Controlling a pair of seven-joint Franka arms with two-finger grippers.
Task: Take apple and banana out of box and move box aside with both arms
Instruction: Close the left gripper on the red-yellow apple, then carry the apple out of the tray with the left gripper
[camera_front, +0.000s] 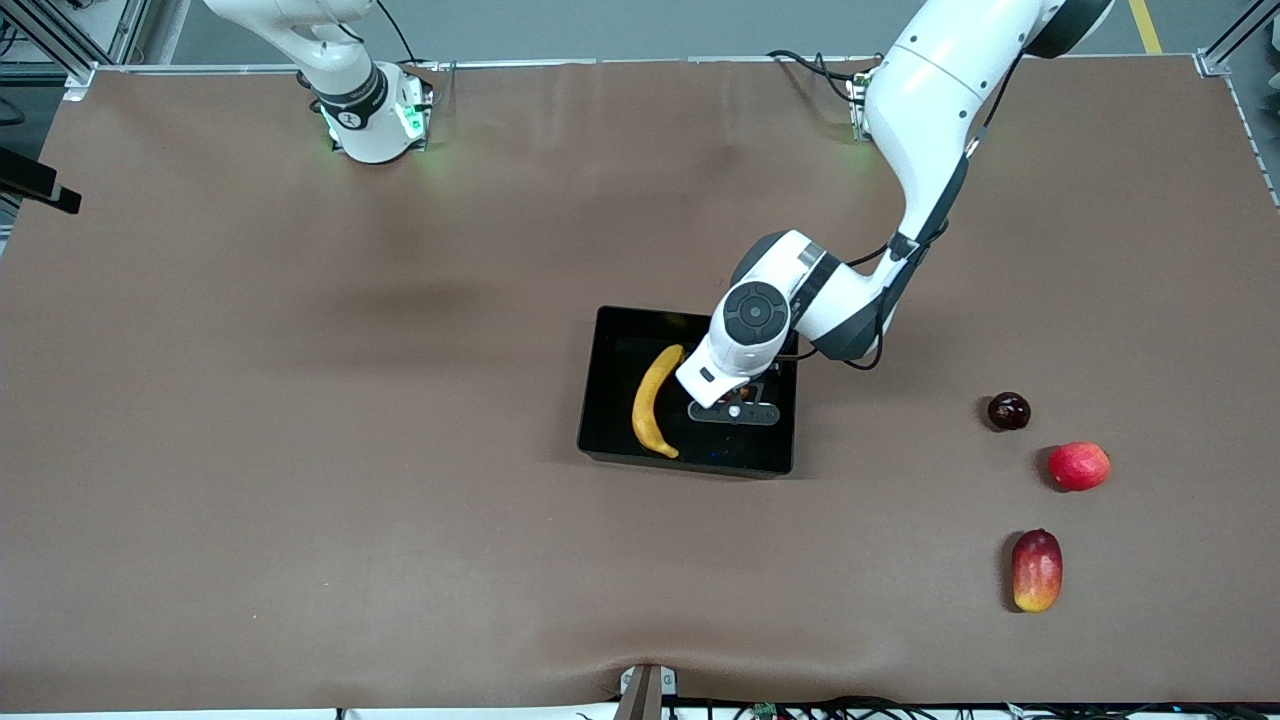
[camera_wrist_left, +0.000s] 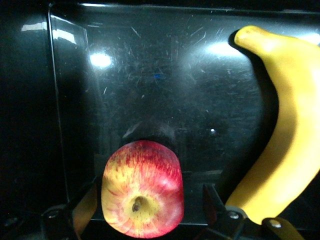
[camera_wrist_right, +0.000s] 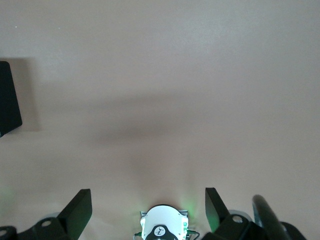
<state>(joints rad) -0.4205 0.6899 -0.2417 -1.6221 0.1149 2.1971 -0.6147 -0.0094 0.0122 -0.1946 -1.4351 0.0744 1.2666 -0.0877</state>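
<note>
Brown cloth covers the table (camera_front: 300, 450), smooth along its near edge, with metal frame rails at the corners. At mid-table sits the box (camera_front: 610, 400), and the left gripper (camera_front: 735, 408) hangs low inside it, fingers (camera_wrist_left: 84, 209) spread wider than the apple (camera_wrist_left: 142, 195) between them; whether they touch it is unclear. Just beside that gripper the banana (camera_front: 652, 402) lies in the box, long axis running nearer-to-farther, its ends bending toward the gripper. The right gripper (camera_wrist_right: 147, 210) waits, open, high over bare cloth.
</note>
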